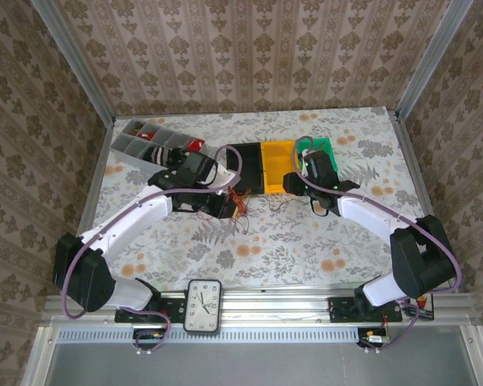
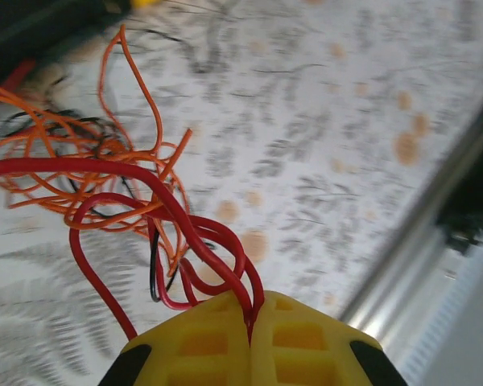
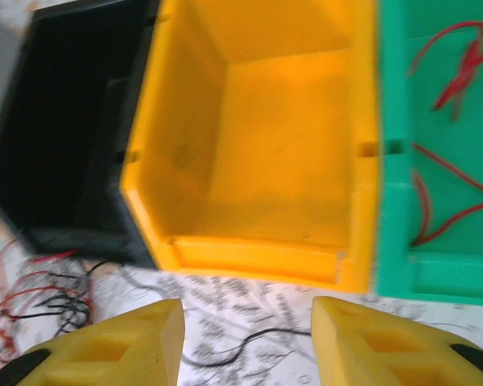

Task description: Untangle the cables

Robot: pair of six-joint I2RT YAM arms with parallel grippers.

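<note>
**A:** Left gripper (image 2: pixel 251 315) first: yellow fingers pressed together, clamped on a red cable (image 2: pixel 157 175) that loops up and away from the tips.

**B:** Behind that loop are the orange cables (image 2: pixel 80 153), a loose snarl with a thin black wire (image 2: pixel 154 269) threaded through. Which strand crosses which I can't tell, because the far part is blurred.

**A:** Now the right gripper (image 3: pixel 248 318): fingers standing apart, holding nothing, hanging above the table just in front of the yellow bin (image 3: pixel 282 153).

**B:** A dark wire (image 3: pixel 253 344) lies on the cloth below that gap. The black bin (image 3: pixel 56 153) is left of the yellow one and the green bin (image 3: pixel 435 249) is right of it, all three side by side and touching. Red wires (image 3: pixel 459 64) lie inside the green one, cut off at the picture's edge.

**A:** Any writing?

**B:** Only the clock (image 1: pixel 203 305) on the front rail, and its numerals are too small to read from above.

**A:** From up there the cables (image 1: pixel 240 203) hang from the left gripper just in front of the black bin, partly hidden by the left arm's wrist.

**B:** There's a grey compartment tray (image 1: pixel 141 143) at the far left, its contents too small to name. The tablecloth has a floral print, patterned wallpaper (image 1: pixel 258 56) covers three sides, and an aluminium frame (image 1: pixel 266 299) runs along the edges.
</note>
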